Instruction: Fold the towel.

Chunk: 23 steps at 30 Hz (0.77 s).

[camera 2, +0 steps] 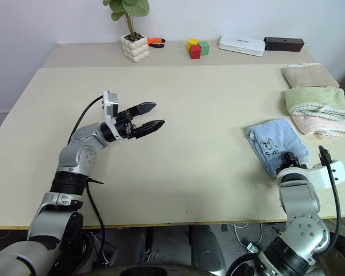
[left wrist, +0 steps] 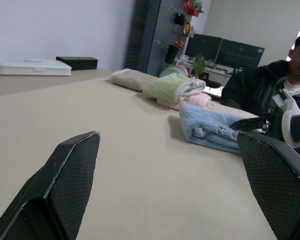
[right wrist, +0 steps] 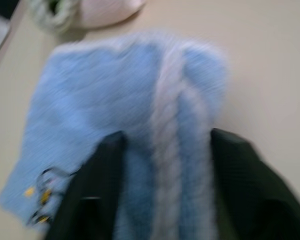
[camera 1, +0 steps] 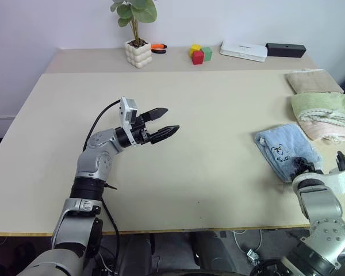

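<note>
The towel [camera 1: 284, 150] is small, light blue terry cloth, and lies folded near the table's right edge; a dark embroidered mark faces up and a pale trim strip [right wrist: 165, 100] runs along it. My right gripper [camera 1: 302, 164] sits at the towel's near end. In the right wrist view its fingers [right wrist: 97, 175] stand apart, one on each side of the trim, so it is open. My left gripper [camera 1: 172, 119] hovers over the bare middle of the table, open, pointing right toward the towel [left wrist: 210, 127] and well apart from it.
A folded beige towel [camera 1: 313, 81] and folded green and pink towels [camera 1: 325, 115] lie behind the blue one. Along the back stand a potted plant [camera 1: 138, 53], coloured blocks [camera 1: 200, 54], a white box [camera 1: 244, 50] and a black box [camera 1: 285, 50]. A person [left wrist: 285, 75] sits beyond the table's right side.
</note>
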Motion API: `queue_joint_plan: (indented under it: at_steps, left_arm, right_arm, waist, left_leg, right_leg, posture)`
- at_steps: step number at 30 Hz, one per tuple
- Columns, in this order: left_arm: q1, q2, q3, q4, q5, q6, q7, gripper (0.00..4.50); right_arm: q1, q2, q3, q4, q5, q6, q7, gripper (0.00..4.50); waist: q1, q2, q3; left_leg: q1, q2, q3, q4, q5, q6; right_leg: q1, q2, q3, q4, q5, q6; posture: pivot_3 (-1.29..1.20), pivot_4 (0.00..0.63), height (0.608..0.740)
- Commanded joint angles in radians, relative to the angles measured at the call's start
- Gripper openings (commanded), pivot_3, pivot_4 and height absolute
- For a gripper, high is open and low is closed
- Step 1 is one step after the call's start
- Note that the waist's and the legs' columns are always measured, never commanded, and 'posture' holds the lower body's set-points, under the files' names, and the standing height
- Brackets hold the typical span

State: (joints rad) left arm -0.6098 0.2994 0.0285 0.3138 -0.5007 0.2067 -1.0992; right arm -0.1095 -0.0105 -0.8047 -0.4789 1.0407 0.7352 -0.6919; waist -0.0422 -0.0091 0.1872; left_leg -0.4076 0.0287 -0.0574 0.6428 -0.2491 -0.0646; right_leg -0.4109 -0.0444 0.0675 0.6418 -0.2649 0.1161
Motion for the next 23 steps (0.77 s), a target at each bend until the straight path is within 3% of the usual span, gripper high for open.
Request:
queue_joint_plan:
  at_steps: [1,6,10,14,18,21,23]
  left_arm:
    - [-0.014,-0.002,0.012,-0.002,0.002,-0.029,-0.006,4.50]
    - [-0.009,0.001,0.017,0.005,0.013,-0.051,-0.005,4.50]
    - [-0.013,0.044,0.022,0.046,0.046,-0.023,0.030,4.50]
    - [0.003,0.068,0.034,0.016,0.063,-0.011,0.094,4.50]
    - [0.095,0.125,0.033,-0.092,0.080,0.002,0.117,4.50]
    - [0.156,0.159,0.042,-0.152,0.094,0.004,0.155,4.50]
    - [0.193,0.183,0.057,-0.211,0.070,0.099,0.200,4.50]
  right_arm:
    - [0.019,-0.044,0.039,-0.088,-0.096,-0.076,-0.009,4.44]
    - [0.019,-0.178,0.109,-0.073,-0.262,-0.148,0.082,4.44]
    - [-0.070,-0.479,0.345,0.037,-0.384,-0.216,0.547,4.44]
    - [-0.117,-0.627,0.488,0.119,-0.317,-0.233,1.000,4.44]
    - [-0.121,-0.718,0.632,0.170,-0.403,-0.307,1.295,4.44]
    - [-0.157,-0.729,0.691,0.227,-0.454,-0.369,1.413,4.44]
    - [-0.202,-0.702,0.714,0.285,-0.464,-0.387,1.460,4.44]
  waist:
    - [-0.002,0.000,0.000]
    - [-0.001,0.000,0.000]
    - [-0.018,0.003,0.002]
    - [-0.017,0.002,0.002]
    - [-0.002,0.002,0.002]
    - [0.001,0.001,0.003]
    - [0.001,0.001,0.003]
  left_leg:
    - [0.000,0.000,0.000,0.000,0.000,0.000]
    - [0.000,0.000,0.000,0.000,0.000,0.000]
    - [0.001,0.000,0.003,0.001,0.000,0.000]
    - [0.003,0.002,-0.001,-0.001,0.000,0.001]
    - [0.001,0.002,0.000,-0.001,-0.001,0.003]
    - [0.001,0.000,0.001,0.000,-0.002,0.003]
    - [0.001,0.000,0.001,0.001,-0.002,0.003]
  right_leg:
    - [0.000,0.000,0.000,0.000,0.000,0.000]
    - [0.000,0.000,0.000,0.000,0.000,0.000]
    - [0.000,0.000,0.002,-0.001,0.000,0.000]
    - [0.002,0.004,0.001,-0.001,-0.001,-0.001]
    - [0.001,0.002,0.000,-0.001,-0.001,-0.001]
    - [0.001,0.000,0.000,-0.002,-0.001,0.000]
    - [0.002,0.000,0.000,-0.002,-0.001,0.000]
  posture:
    - [0.00,0.150,0.740]
    - [0.00,0.150,0.740]
    - [0.00,0.150,0.740]
    - [0.00,0.150,0.740]
    - [0.00,0.150,0.740]
    - [0.00,0.150,0.740]
    - [0.00,0.150,0.740]
